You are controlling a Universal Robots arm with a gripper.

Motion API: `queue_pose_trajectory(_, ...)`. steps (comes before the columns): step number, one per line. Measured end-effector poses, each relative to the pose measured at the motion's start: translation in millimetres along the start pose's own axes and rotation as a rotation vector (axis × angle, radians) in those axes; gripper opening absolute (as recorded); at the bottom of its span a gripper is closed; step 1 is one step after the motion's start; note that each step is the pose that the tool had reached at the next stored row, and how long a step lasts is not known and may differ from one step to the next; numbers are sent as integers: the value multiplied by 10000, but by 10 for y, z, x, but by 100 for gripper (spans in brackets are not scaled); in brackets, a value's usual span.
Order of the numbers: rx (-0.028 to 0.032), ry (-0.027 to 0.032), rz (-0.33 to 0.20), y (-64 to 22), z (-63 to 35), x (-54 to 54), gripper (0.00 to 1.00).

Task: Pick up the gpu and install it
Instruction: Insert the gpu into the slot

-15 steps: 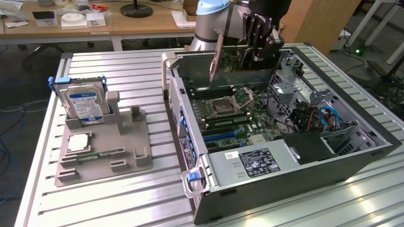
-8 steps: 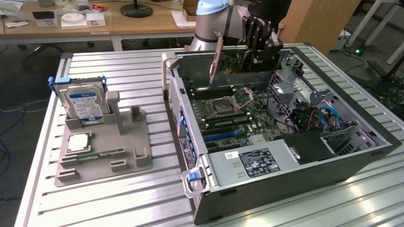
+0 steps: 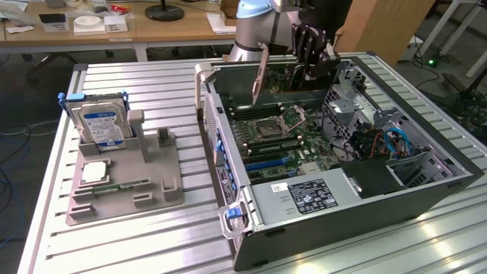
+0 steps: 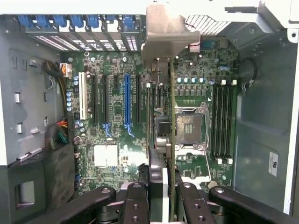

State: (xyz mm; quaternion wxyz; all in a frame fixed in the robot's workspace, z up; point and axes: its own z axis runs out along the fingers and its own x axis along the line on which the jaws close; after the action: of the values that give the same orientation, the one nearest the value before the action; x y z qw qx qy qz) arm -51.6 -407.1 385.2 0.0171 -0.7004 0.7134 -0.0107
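Your gripper (image 3: 311, 67) is closed narrowly on the gpu (image 3: 274, 77) — the card hangs on edge between the fingers, with its silvery bracket (image 4: 166, 32) at the far end from them. You have it held over the motherboard (image 3: 281, 137) in the open computer case (image 3: 426, 194), not yet seated. In the wrist view its edge runs between the blue slot (image 4: 126, 105) and the CPU socket (image 4: 189, 128). Well apart, at the exterior view's left, the hard drive (image 3: 99, 125) stands upright in the gray holder (image 3: 152, 194) — on the slatted table (image 3: 137, 245).
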Motion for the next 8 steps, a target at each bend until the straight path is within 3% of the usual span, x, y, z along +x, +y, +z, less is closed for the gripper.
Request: queue_pose_trajectory(8, 42, 5, 154, 9, 144, 2, 28)
